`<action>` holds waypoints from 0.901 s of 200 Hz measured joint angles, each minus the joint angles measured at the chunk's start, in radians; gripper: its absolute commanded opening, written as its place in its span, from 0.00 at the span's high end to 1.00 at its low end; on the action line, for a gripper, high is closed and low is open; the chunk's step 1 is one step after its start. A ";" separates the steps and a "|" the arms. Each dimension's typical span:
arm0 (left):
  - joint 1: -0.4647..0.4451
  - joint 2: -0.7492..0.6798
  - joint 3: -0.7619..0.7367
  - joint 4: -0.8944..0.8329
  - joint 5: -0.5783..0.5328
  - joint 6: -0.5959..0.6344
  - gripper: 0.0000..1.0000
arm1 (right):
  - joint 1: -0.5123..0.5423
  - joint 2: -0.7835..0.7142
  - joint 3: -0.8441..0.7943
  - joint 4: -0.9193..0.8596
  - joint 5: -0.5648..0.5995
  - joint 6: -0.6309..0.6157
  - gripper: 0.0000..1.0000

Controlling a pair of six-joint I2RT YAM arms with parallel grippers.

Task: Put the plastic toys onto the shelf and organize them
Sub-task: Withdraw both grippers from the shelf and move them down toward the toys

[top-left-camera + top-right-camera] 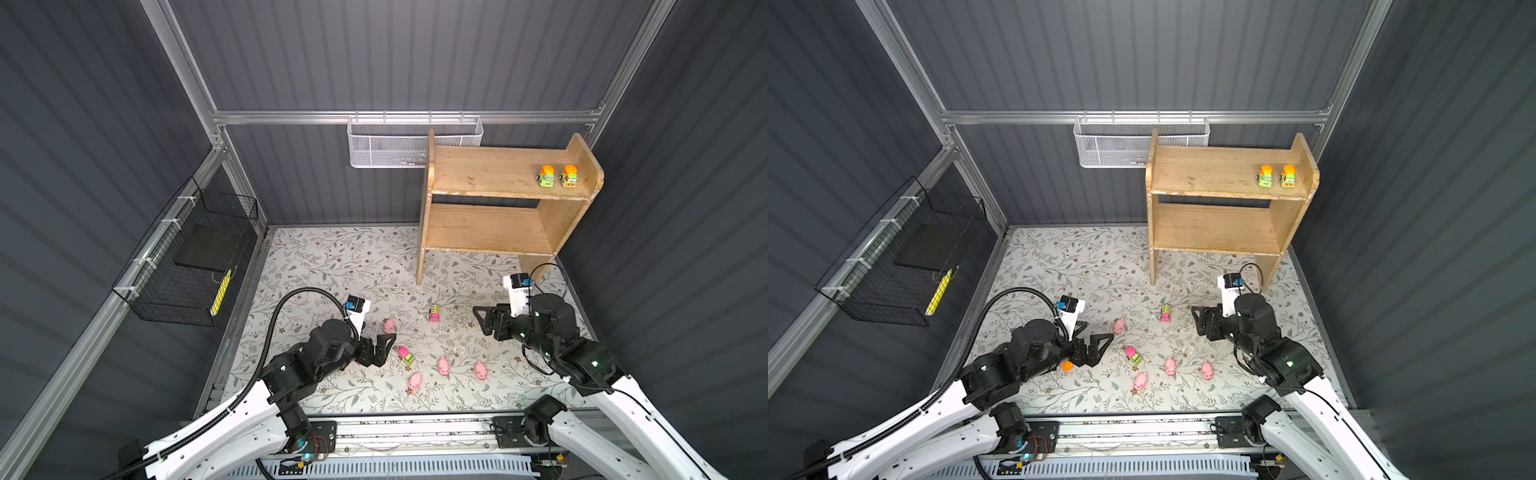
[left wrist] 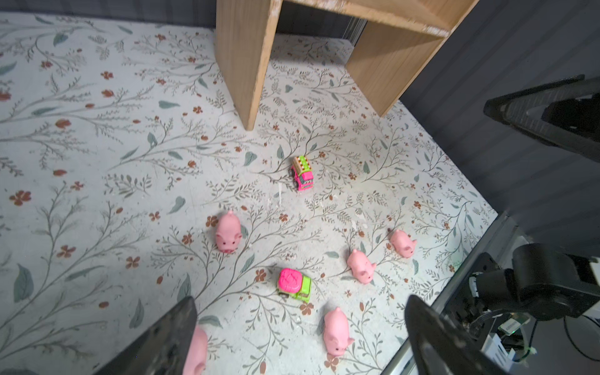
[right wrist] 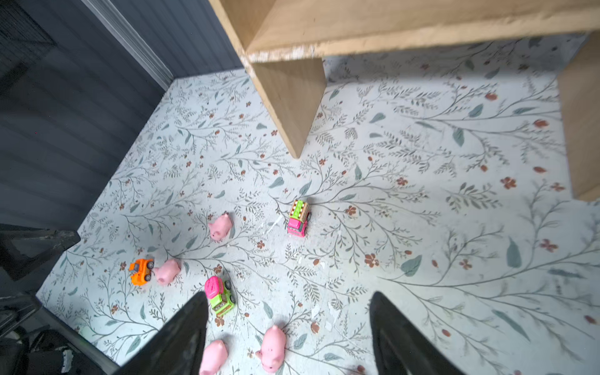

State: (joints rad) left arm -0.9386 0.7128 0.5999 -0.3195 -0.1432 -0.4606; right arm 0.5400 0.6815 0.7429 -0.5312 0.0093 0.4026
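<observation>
Robot lab test cell, not a home. The walls are dark grey ribbed panels (image 1: 374, 54) set in an alu. extrusion frame (image 1: 291, 117) — a closed booth around a tabletop. Two white-and-black manipulators, the left arm (image 1: 224, 424) and the right arm (image 1: 623, 399), are mounted on a metal rail (image 1: 415, 430) at the front edge, w/ bare cabling and a small circuit board (image 1: 309, 446) exposed beside it. The work surface is a floral printed sheet (image 1: 332, 266). The furnishings are sparse — a plain wooden shelf (image 1: 490, 226), a white mesh basket (image 1: 386, 145) hooked on the frame, and a black wire basket (image 1: 187, 266) zip-tied to a side bar.
</observation>
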 measured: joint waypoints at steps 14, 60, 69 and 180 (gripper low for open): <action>0.000 -0.011 -0.036 0.003 0.000 -0.010 0.00 | 0.027 0.000 -0.044 0.026 0.017 0.017 0.22; 0.000 -0.021 -0.128 0.039 0.001 -0.026 0.00 | 0.084 0.041 -0.135 0.128 0.068 0.054 0.22; 0.000 -0.021 -0.143 0.055 0.001 -0.026 0.00 | 0.091 0.064 -0.145 0.151 0.071 0.060 0.22; 0.000 0.082 -0.170 0.161 0.000 0.039 0.00 | 0.156 0.307 -0.199 0.379 0.153 0.085 0.21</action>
State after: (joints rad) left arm -0.9386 0.7952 0.4301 -0.1589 -0.1436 -0.4221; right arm 0.6960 0.9882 0.5438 -0.1524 0.1623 0.4881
